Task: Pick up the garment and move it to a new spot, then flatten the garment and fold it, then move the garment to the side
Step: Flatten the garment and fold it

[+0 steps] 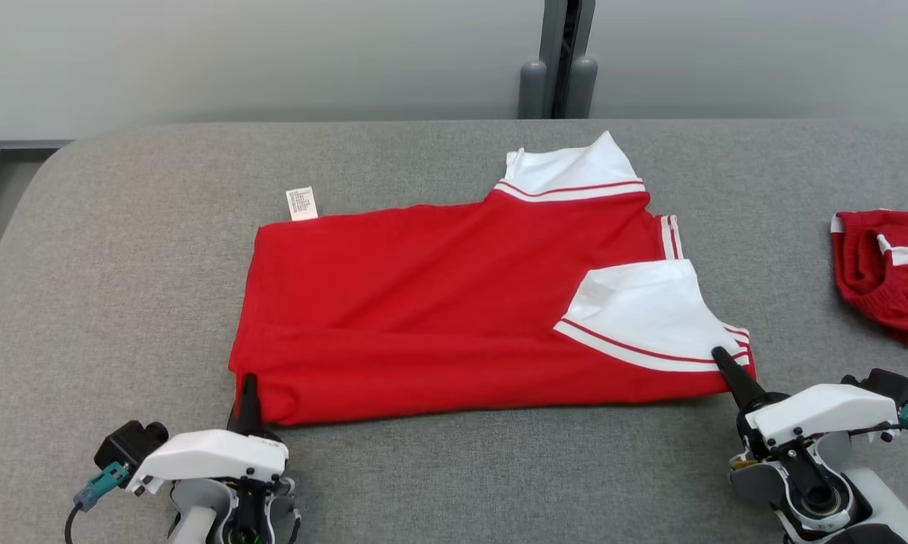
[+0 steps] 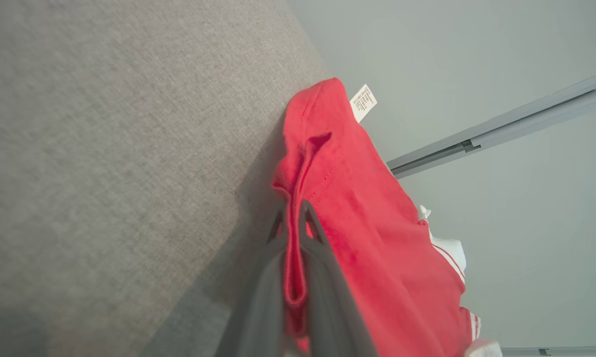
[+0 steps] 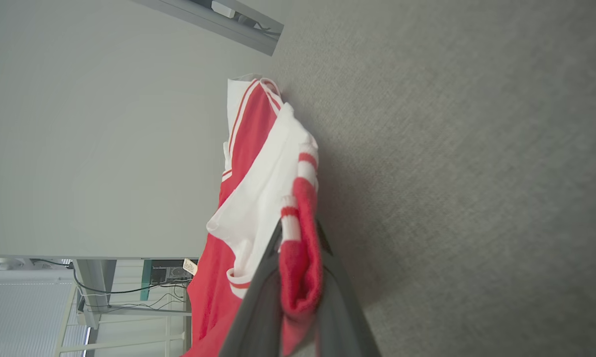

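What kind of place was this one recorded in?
Probably a lab or test room set up for folding clothes, not a home: a wide grey fabric-covered table holding a red and white shirt, a bare pale wall behind, and loose cables beside a metal frame in the right wrist view.

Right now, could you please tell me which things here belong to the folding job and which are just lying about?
In the job: red and white shirt, its care label.
Lying about: second red garment at right, grey posts behind.
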You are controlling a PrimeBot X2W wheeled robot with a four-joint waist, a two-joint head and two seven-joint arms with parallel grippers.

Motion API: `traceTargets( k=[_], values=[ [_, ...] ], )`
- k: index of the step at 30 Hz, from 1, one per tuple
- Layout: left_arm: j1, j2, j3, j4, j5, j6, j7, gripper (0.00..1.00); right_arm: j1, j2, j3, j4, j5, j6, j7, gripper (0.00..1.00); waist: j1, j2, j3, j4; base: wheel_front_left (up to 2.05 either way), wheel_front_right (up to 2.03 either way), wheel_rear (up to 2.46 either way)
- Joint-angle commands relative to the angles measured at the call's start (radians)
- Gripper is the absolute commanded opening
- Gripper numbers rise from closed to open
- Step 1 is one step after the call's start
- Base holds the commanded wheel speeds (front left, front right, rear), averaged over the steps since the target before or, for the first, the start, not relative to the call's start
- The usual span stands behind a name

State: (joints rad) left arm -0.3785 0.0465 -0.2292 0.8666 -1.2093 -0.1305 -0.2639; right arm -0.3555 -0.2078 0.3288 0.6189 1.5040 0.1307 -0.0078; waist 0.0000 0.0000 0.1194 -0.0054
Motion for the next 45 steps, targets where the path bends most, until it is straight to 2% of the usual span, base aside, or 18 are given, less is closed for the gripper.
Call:
traceTargets(
  k=[1,15,21,31,45],
  values=[
    [0.012,0.008,-0.002,0.0,0.011,0.0,0.0,0.0,0.018,-0.016,0.001,0.0,-0.001,0.0,0.009,0.0,0.0,0.0,-0.01,0.001,0.0,0.0,0.0],
    [0.114,0.008,-0.022,-0.012,0.039,0.0,0.0,0.0,0.118,-0.063,0.057,-0.042,0.002,0.0,0.1,0.0,0.0,0.0,-0.088,0.0,0.0,0.0,0.0],
    [0.155,0.01,0.006,-0.022,0.045,0.0,0.0,0.0,0.173,-0.075,0.066,-0.056,0.012,0.0,0.122,0.0,0.0,0.0,-0.112,-0.002,0.0,0.0,0.0],
    [0.23,0.012,0.036,-0.061,0.066,0.002,0.0,0.0,0.235,-0.079,0.059,-0.085,0.026,0.0,0.123,0.0,0.0,0.0,-0.124,0.002,0.0,0.0,0.0],
    [0.297,0.01,0.032,-0.131,0.061,0.028,0.003,0.0,0.305,-0.096,0.041,-0.131,0.051,0.0,0.136,0.0,0.0,0.0,-0.128,0.017,0.0,0.0,0.0]
  ],
)
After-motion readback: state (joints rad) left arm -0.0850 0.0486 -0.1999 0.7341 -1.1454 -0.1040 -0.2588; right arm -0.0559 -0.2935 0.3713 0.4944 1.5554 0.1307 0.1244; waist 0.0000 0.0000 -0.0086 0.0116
